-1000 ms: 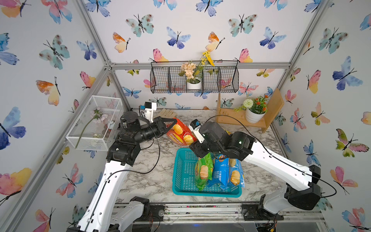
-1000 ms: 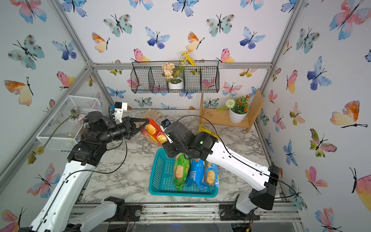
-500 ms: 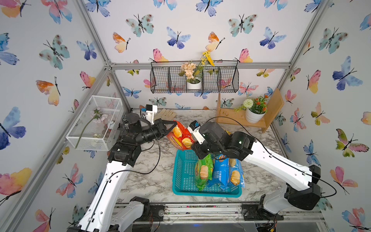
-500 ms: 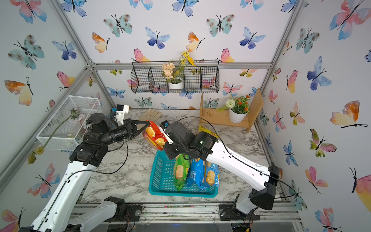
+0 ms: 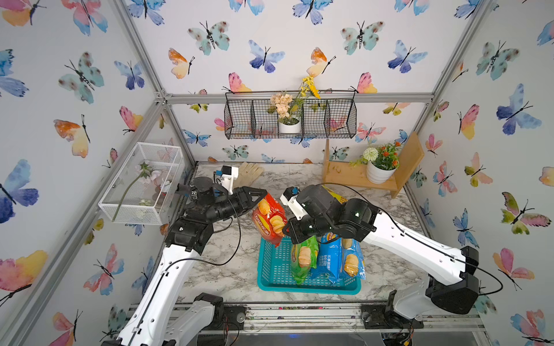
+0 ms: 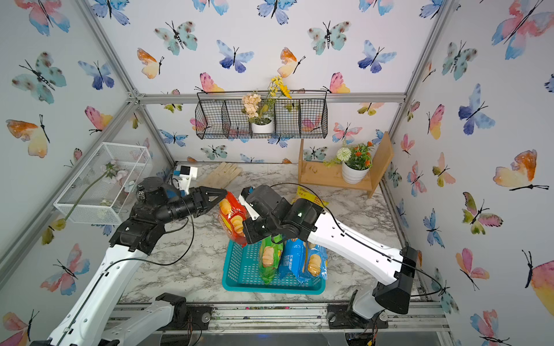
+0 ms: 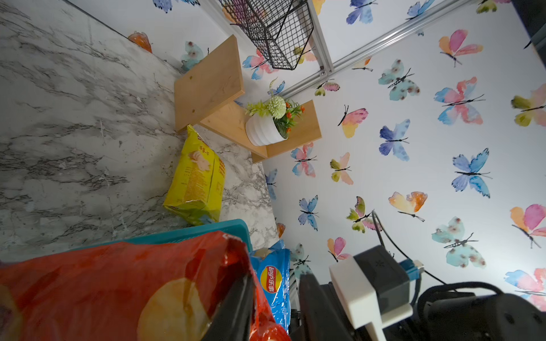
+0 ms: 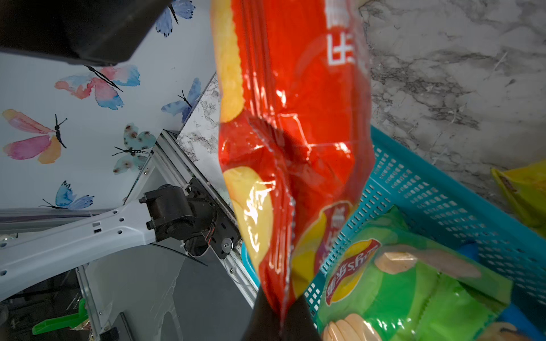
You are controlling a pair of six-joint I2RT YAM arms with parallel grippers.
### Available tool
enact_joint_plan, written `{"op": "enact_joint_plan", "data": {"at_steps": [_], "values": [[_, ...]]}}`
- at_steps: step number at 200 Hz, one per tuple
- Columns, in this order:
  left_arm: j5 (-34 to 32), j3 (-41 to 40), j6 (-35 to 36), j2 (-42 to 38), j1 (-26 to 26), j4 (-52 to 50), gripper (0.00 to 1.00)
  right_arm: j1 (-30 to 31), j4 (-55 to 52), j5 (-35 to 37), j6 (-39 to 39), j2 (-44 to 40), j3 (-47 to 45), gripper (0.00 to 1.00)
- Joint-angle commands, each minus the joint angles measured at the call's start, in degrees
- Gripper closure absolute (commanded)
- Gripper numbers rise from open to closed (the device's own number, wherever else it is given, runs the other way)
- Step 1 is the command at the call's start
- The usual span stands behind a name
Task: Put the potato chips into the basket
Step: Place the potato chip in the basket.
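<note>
While checking both top views, found the puffy red foil chip bag (image 5: pixel 268 220) (image 6: pixel 232 220) off the table, hanging upright over the far left corner of the shallow teal perforated plastic basket (image 5: pixel 308 289) (image 6: pixel 269 290). Could not tell whether touching the rim.

Found the right gripper (image 5: pixel 284 233) (image 6: pixel 246 233) clenched on the lower right edge of the red foil chip bag. Confirmed in the right wrist view: both black fingers (image 8: pixel 258 319) pressed together on the crimped end of the red foil chip bag (image 8: pixel 295 118), teal basket (image 8: pixel 443 192) below.

Found the left gripper (image 5: pixel 261 195) (image 6: pixel 223 195) at the upper end of the bag, fingers spread. In the left wrist view, saw one finger (image 7: pixel 236 310) lying along the red foil chip bag (image 7: pixel 118 289) with a gap beside it. Logged as released, not pinching.

Counted three bags inside the teal basket, side by side in its right half, each touching the next. From left to right: shiny green foil chip bag (image 5: pixel 304 257) (image 6: pixel 269 259), dark blue foil chip bag (image 5: pixel 328 257) (image 6: pixel 289 257), light blue foil chip bag (image 5: pixel 350 260) (image 6: pixel 314 260).

Located the yellow foil chip bag (image 7: pixel 198 183) outside the teal basket (image 7: pixel 189 233), flat on the grey-veined white marble tabletop (image 5: pixel 233 269), just beyond the far rim and near the low wooden shelf (image 5: pixel 344 176) carrying a white ribbed flower pot (image 5: pixel 379 176). In both top views, yellow foil chip bag (image 5: pixel 334 193) (image 6: pixel 302 191) mostly hidden behind the right arm.

Noted a beige glove (image 5: pixel 248 175) at the back of the table, well apart from the teal basket.
</note>
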Motion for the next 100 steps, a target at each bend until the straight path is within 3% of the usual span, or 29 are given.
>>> {"op": "enact_joint_plan", "data": {"at_steps": [1, 100], "values": [[-1.3, -3.0, -0.1, -2.9, -1.6, 0.5, 0.62, 0.7, -0.4, -0.9, 5.0, -2.9, -1.3, 0.98], [-10.5, -16.8, -2.9, -7.2, -12.6, 4.7, 0.57, 7.6, 7.2, 1.4, 16.2, -5.0, -13.4, 0.98]]}}
